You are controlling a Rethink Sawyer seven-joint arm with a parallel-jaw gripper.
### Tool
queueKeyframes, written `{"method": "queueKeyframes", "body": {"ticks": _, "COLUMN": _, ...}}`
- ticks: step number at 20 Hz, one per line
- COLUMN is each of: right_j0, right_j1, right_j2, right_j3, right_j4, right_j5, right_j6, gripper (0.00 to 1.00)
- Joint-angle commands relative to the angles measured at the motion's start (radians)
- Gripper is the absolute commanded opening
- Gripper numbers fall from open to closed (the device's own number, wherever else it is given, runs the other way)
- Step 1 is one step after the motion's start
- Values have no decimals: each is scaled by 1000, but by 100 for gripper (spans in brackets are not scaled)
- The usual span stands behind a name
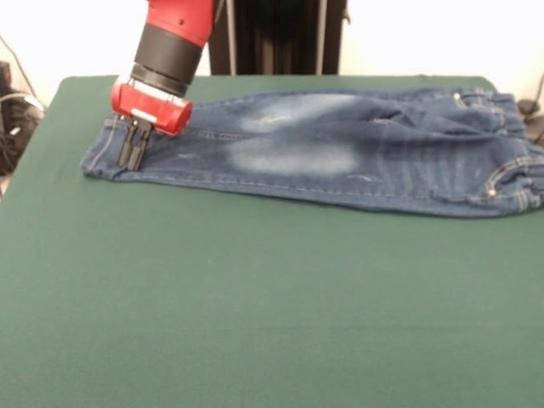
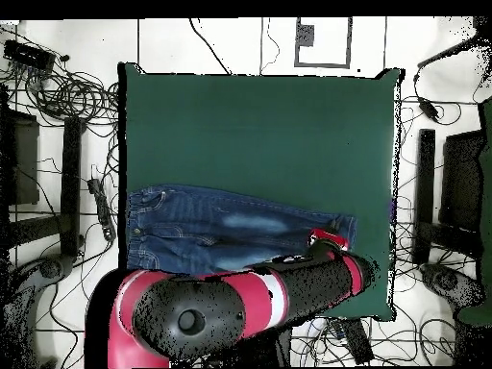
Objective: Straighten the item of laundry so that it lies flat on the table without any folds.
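Note:
The dark blue jeans lie spread lengthwise across the far part of the green table. Their waistband is at the right in the front view and their leg ends at the left. Pale faded patches show mid-leg. My gripper stands on the leg end near the hem. Its fingers are close together, pinching the denim. In the overhead view the jeans lie near the robot's side of the table. There the fingers show just beyond the red wrist, above the right end of the jeans.
The waistband reaches the table's right edge in the front view. The robot's dark pedestal stands behind the table. Cables and stands lie on the floor around the table. The arm covers the table's near edge in the overhead view.

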Motion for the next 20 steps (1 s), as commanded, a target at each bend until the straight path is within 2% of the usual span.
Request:
{"method": "queueKeyframes", "body": {"ticks": 1, "right_j0": 0, "right_j1": 82, "right_j2": 3, "right_j3": -140, "right_j4": 104, "right_j5": 8, "right_j6": -215, "gripper": 0}}
{"method": "queueKeyframes", "body": {"ticks": 6, "right_j0": 27, "right_j1": 128, "right_j2": -71, "right_j3": -140, "right_j4": 182, "right_j5": 23, "right_j6": -227, "gripper": 0}}
{"method": "queueKeyframes", "body": {"ticks": 10, "right_j0": 33, "right_j1": 150, "right_j2": -107, "right_j3": -150, "right_j4": 203, "right_j5": 22, "right_j6": -227, "gripper": 0}}
{"method": "queueKeyframes", "body": {"ticks": 15, "right_j0": 46, "right_j1": 195, "right_j2": -171, "right_j3": -145, "right_j4": 278, "right_j5": -22, "right_j6": -248, "gripper": 0}}
{"method": "queueKeyframes", "body": {"ticks": 20, "right_j0": 48, "right_j1": 216, "right_j2": -202, "right_j3": -154, "right_j4": 298, "right_j5": -55, "right_j6": -241, "gripper": 0}}
